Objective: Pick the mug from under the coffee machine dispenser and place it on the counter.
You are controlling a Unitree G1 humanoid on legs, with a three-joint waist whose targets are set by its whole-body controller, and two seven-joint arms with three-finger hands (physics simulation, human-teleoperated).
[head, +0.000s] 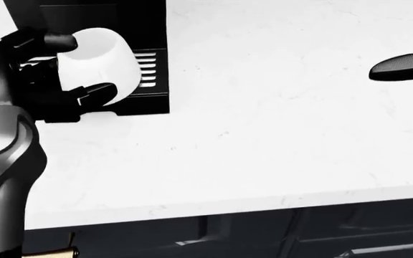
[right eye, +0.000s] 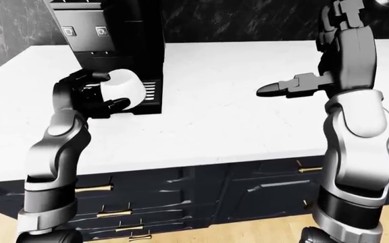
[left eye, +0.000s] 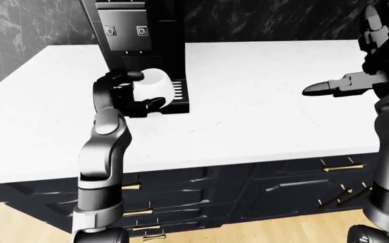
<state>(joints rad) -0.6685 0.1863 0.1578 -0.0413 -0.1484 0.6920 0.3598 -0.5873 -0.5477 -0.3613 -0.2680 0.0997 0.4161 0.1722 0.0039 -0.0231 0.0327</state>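
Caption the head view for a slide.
Left hand grips the white mug at the coffee machine.

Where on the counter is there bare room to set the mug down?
The counter lies bare between the coffee machine and the right hand, and along its near edge above the drawers. It is crowded only at the machine's tray, where the left hand grips the mug.

Silver-grey arms, black hands

Both arms have glossy silver-grey rounded shells with darker grey bands at the joints; the left hand and right hand are matte black, with blunt, segmented fingers
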